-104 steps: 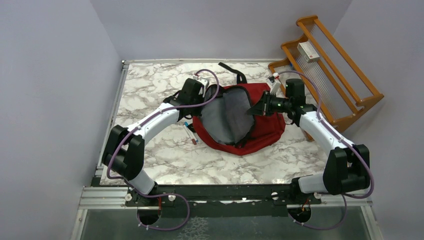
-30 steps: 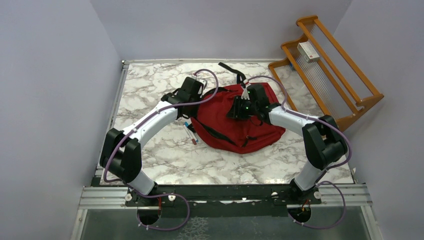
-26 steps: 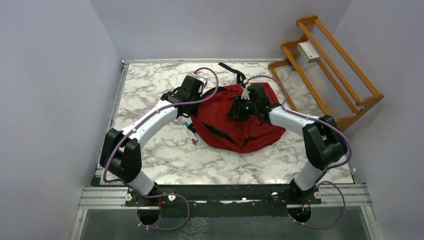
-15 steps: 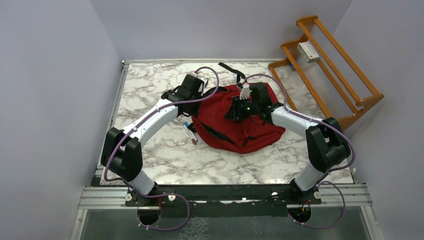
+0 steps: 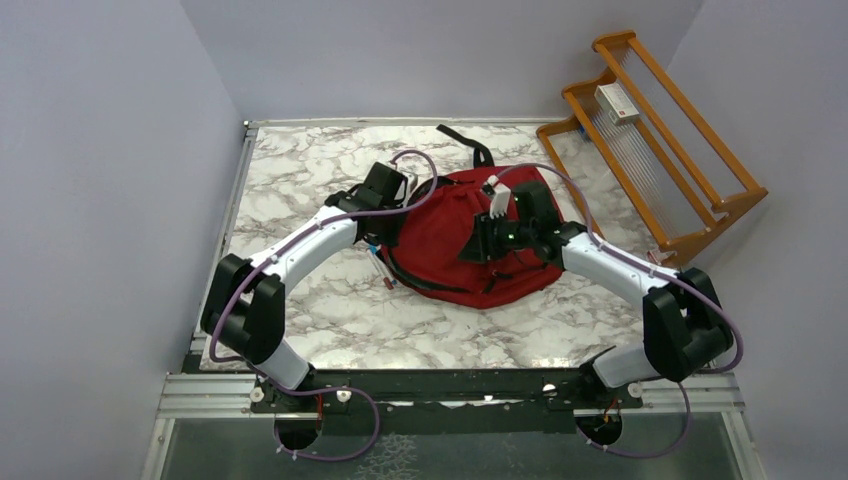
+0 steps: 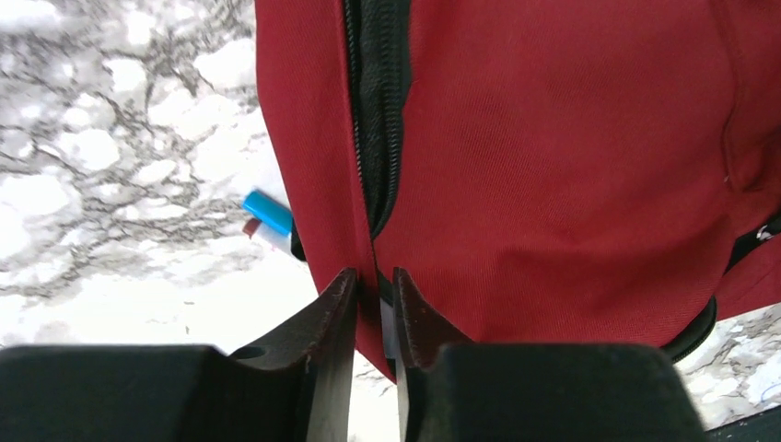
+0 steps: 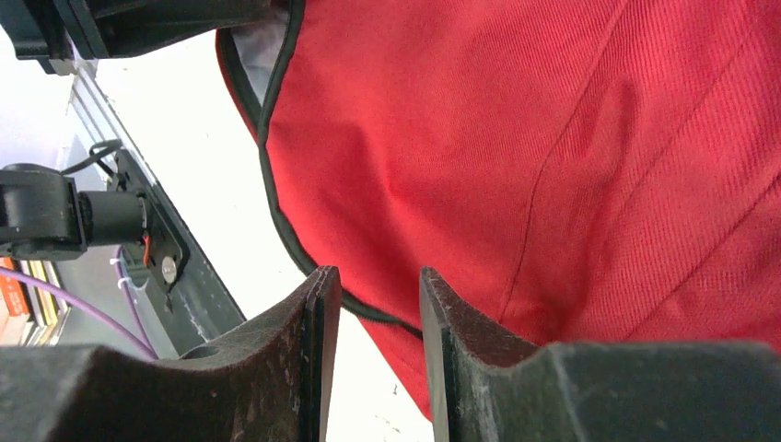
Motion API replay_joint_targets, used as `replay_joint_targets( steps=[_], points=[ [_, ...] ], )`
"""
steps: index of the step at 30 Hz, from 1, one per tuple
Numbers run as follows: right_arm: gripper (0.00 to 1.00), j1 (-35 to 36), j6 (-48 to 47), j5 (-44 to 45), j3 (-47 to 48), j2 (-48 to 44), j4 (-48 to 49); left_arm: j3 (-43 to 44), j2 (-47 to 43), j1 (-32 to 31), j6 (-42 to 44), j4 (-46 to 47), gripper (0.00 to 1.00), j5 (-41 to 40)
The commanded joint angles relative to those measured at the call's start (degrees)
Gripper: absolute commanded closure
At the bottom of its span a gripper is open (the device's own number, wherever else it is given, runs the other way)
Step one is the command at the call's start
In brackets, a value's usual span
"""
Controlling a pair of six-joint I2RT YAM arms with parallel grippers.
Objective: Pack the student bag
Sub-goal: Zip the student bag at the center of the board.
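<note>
The red student bag (image 5: 470, 240) lies flat in the middle of the table with its flap closed over. In the left wrist view its black zip (image 6: 373, 138) runs down to my left gripper (image 6: 373, 274). That gripper is slightly open at the zip edge at the bag's left side (image 5: 388, 238). My right gripper (image 7: 378, 272) hovers just over the bag's red front (image 7: 516, 157), jaws a little apart and empty. In the top view it is over the bag's middle (image 5: 468, 250).
Markers with blue and red caps (image 5: 380, 268) lie beside the bag's left edge; the blue cap shows in the left wrist view (image 6: 267, 212). A black strap (image 5: 465, 143) trails behind the bag. A wooden rack (image 5: 650, 150) with a white box (image 5: 616, 103) stands at the right.
The flap, open on the grey lining 3.5 s ago, is now closed. My left gripper has slid nearer along the left edge. My right gripper has moved nearer over the bag.
</note>
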Motion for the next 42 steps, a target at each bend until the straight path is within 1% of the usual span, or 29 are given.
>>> replay_joint_targets(
  steps=[1,4,6,7,10,12,15,17,19,22,25,27,29,31,33,36,42],
  points=[
    [0.58,0.40,1.38,0.76,-2.01,-3.22,-1.32,-3.13,-3.71,-0.81,-3.31,-0.31,0.76,0.48],
    [0.58,0.49,2.32,-1.23,-2.85,-4.04,0.23,-4.15,-5.16,-1.08,-4.30,-0.78,0.69,-1.22],
    [0.58,0.82,2.36,-2.11,-3.15,-4.29,0.75,-4.40,-5.99,-1.29,-4.84,-1.08,0.63,-1.39],
    [0.58,1.10,2.22,-2.11,-3.24,-4.30,0.75,-4.50,-6.32,-1.42,-5.13,-1.20,0.59,-1.46],
    [0.58,1.98,1.68,-0.50,-3.35,-4.70,-0.18,-4.25,-7.20,-1.86,-5.73,-1.50,0.52,-2.23],
    [0.58,2.47,2.00,3.40,-3.58,-5.96,-1.62,-3.49,-7.68,-2.01,-6.02,-1.73,0.47,-3.13],
    [0.54,2.52,4.66,14.18,-4.82,-9.52,-4.36,-1.76,-8.88,-2.10,-5.90,-1.66,0.40,-4.45],
    [0.52,2.53,6.16,21.00,-5.75,-12.43,-6.15,-0.29,-9.46,-2.26,-5.01,-1.56,0.38,-4.90],
    [0.50,2.51,8.60,27.15,-6.42,-14.67,-8.52,1.02,-9.79,-2.50,-3.79,-1.17,0.37,-4.60],
    [0.48,2.51,10.35,33.29,-7.06,-16.52,-12.03,1.88,-10.65,-3.35,-2.43,1.52,0.36,-2.90],
    [0.47,2.42,12.48,36.89,-7.36,-16.96,-15.56,1.32,-11.70,-5.17,-2.28,6.08,0.31,-0.33],
    [0.47,2.02,13.77,38.35,-8.00,-17.36,-17.13,0.38,-12.18,-6.82,-2.88,9.50,0.29,2.23],
    [0.47,0.38,14.32,38.31,-9.09,-17.95,-17.92,-0.85,-12.14,-9.22,-3.41,13.03,0.29,3.98],
    [0.47,-2.17,14.44,36.21,-10.35,-18.69,-18.03,-2.04,-11.51,-12.19,-4.14,16.02,0.28,5.02],
    [0.47,-4.40,14.52,33.69,-11.77,-19.72,-17.90,-3.36,-10.32,-15.29,-5.20,18.42,0.28,5.87],
    [0.47,-6.14,14.75,32.69,-13.55,-20.96,-17.91,-4.73,-7.96,-18.80,-6.48,21.14,0.29,6.61],
    [0.47,-8.11,16.03,28.23,-18.31,-22.03,-15.20,-6.78,-3.15,-24.20,-7.70,25.77,0.38,9.12]
  ],
)
